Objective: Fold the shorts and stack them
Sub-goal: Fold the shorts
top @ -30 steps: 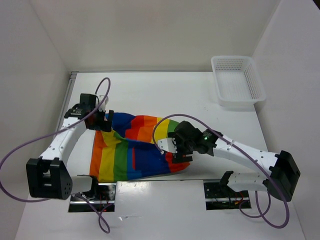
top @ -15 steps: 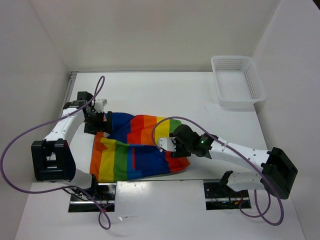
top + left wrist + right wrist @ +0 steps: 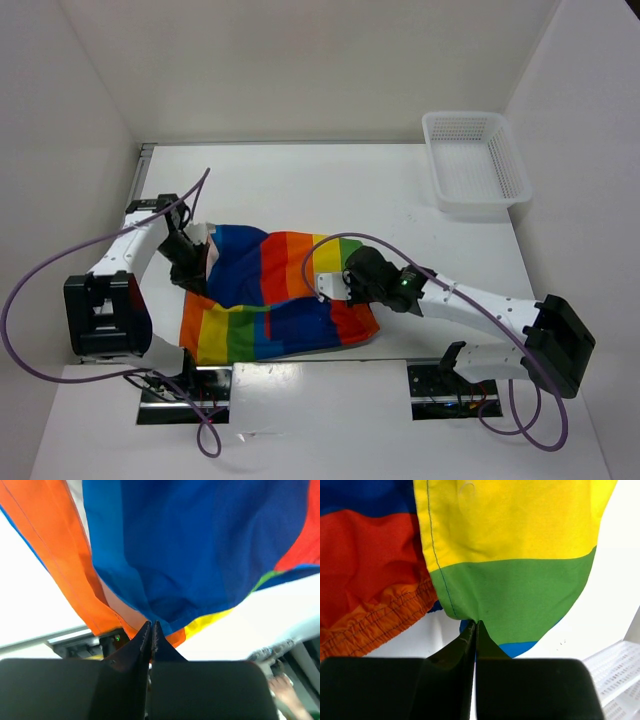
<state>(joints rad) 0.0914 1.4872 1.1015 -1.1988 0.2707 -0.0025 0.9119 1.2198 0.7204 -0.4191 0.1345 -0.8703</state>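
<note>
The rainbow-striped shorts (image 3: 275,290) lie crumpled near the table's front, between my two arms. My left gripper (image 3: 190,268) is shut on the cloth's left edge; in the left wrist view the tips (image 3: 151,625) pinch a fold where blue and orange cloth (image 3: 190,565) meet. My right gripper (image 3: 345,285) is shut on the right side of the shorts; in the right wrist view its tips (image 3: 475,624) pinch the green stripe's hem (image 3: 520,600), with the red-orange waistband (image 3: 375,620) to the left.
A white mesh basket (image 3: 474,160) stands at the back right of the table, and its edge (image 3: 620,675) shows in the right wrist view. White walls close in the table on the left, back and right. Purple cables loop over both arms.
Both grippers have closed on the shorts. The left gripper moved nearer and lower onto the cloth's left edge; the right one shifted slightly toward the back of the table, and the cloth bunched between them.
</note>
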